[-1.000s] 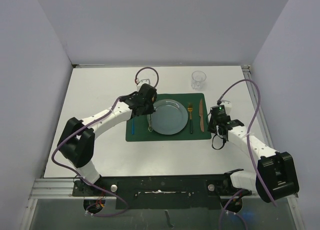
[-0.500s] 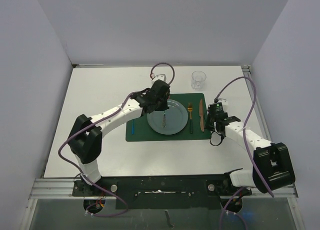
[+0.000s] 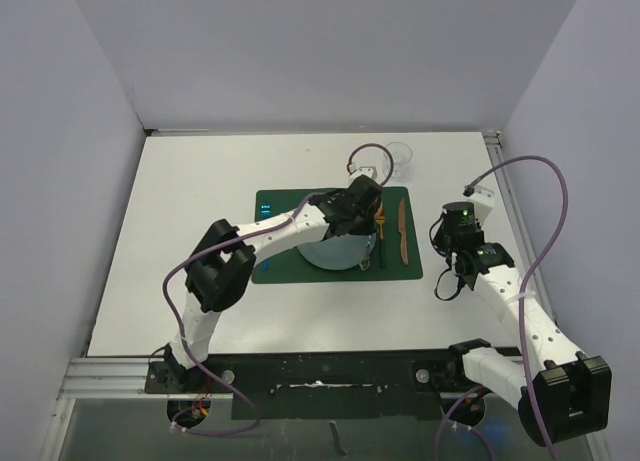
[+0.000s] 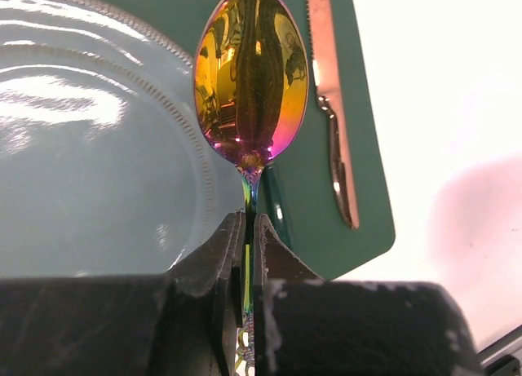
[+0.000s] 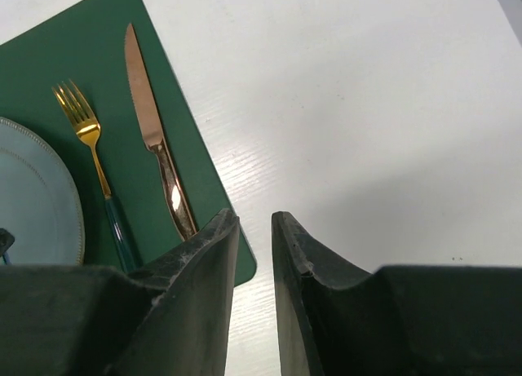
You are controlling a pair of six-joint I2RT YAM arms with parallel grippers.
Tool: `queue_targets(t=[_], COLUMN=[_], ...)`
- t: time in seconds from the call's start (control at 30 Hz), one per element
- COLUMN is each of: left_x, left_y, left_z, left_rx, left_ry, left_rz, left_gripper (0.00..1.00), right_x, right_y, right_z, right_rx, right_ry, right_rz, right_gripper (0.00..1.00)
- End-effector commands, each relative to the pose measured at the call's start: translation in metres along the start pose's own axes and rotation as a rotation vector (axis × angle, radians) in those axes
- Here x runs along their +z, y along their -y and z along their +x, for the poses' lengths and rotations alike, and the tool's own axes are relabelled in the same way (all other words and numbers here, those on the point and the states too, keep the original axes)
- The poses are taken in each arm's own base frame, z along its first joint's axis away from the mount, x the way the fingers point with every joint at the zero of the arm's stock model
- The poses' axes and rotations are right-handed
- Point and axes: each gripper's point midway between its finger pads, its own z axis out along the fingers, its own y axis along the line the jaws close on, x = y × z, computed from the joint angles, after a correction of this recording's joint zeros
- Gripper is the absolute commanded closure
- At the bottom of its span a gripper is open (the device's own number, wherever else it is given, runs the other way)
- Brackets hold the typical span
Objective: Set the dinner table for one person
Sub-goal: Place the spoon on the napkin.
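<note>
With the plate (image 4: pixel 90 164), fork (image 5: pixel 90 148) and knife (image 5: pixel 145 107) on the green placemat (image 3: pixel 275 266) and a glass (image 3: pixel 401 156) beyond it, the setting looks mostly done. The left gripper (image 4: pixel 247 229) is clamped on the handle of the spoon (image 4: pixel 251 74), its bowl out ahead over the plate's right rim; laying it down seems the main step left. The right gripper (image 5: pixel 254 229), jaws narrowly apart and empty, hovers over the dinner table (image 3: pixel 170 281), which spreads beneath both.

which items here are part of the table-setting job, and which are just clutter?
Job: spoon in left hand, plate, fork, knife, placemat, glass, dinner table.
Lying about: no loose clutter seen; only purple cables.
</note>
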Motion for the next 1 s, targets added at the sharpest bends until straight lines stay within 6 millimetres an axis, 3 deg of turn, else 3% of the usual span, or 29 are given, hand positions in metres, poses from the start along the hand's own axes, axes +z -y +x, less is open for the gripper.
queue_targets(t=[0.0, 0.47, 0.97], left_x=[-0.001, 0.027, 0.061], left_y=[0.050, 0.099, 0.079], left_z=[-0.034, -0.009, 0.001], left_rx=[-0.075, -0.207, -0.263], left_ry=[0.086, 0.018, 0.069], left_rz=[0.155, 0.393, 0.277], left_gripper=[1.00, 1.00, 1.00], right_x=[-0.008, -0.008, -0.010], right_y=[0.009, 0.012, 0.016], right_z=[-0.013, -0.006, -0.003], right_rx=[0.025, 0.012, 0.002], right_ry=[0.040, 0.022, 0.015], right_rz=[0.034, 0.035, 0.045], right_gripper=[0.75, 0.75, 0.75])
